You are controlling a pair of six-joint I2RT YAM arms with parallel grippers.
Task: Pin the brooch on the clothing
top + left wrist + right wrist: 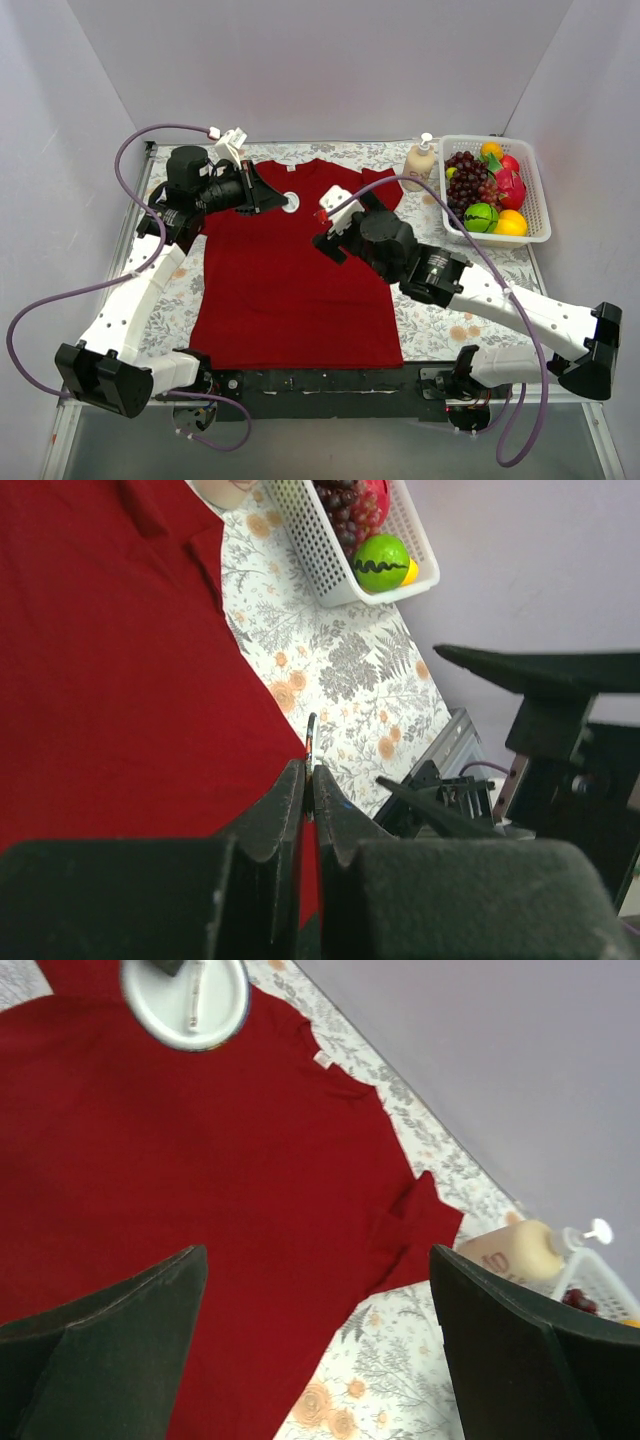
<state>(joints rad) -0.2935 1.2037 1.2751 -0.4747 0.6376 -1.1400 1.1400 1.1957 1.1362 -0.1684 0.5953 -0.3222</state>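
Note:
The dark red T-shirt (290, 290) lies flat on the floral tablecloth with its neck at the back. My left gripper (276, 200) is over the shirt's neck, shut on the brooch (291, 203), a small pale round badge. In the left wrist view the brooch (311, 738) shows edge-on between the closed fingertips (290, 790), above the shirt (100, 660). My right gripper (326, 225) hovers over the shirt's upper right chest, open and empty. The right wrist view shows its fingers (150, 1310) wide apart over the shirt (150, 1160), with the brooch (185, 1000) at the top left.
A white basket (540, 190) of fruit stands at the back right, with a beige pump bottle (420, 160) to its left. The basket (300, 540) also shows in the left wrist view and the bottle (515, 1250) in the right wrist view. White walls enclose the table.

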